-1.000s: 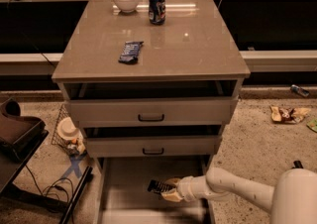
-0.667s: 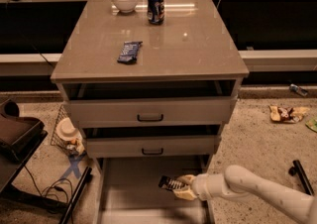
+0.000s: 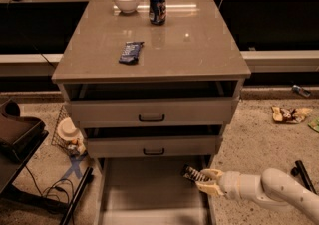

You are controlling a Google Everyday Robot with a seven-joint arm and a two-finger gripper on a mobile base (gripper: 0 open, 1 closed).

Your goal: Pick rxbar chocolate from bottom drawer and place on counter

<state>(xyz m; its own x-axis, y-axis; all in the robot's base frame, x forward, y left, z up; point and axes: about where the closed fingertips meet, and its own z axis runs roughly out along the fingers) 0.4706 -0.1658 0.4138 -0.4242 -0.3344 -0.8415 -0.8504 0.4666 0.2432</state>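
Observation:
The bottom drawer point(image 3: 144, 194) is pulled open below the two upper drawers. My gripper point(image 3: 203, 179) reaches in from the right, at the drawer's right side, and is shut on the rxbar chocolate point(image 3: 191, 173), a small black bar sticking out to the left of the fingers. The bar is held well above the drawer floor near the right wall. The counter point(image 3: 199, 55) is the glossy grey-beige top of the cabinet, well above the gripper.
On the counter stand a white bowl point(image 3: 125, 0), a blue can point(image 3: 157, 6) and a blue wrapped bar point(image 3: 131, 52). The two upper drawers point(image 3: 151, 112) are slightly open. A wire basket point(image 3: 67, 137) is left of the cabinet, a wrapper point(image 3: 289, 114) on the floor at right.
The gripper with the black bar has moved to the right inside the bottom drawer, toward its right wall, and risen clearly. The arm has drawn back to the right.

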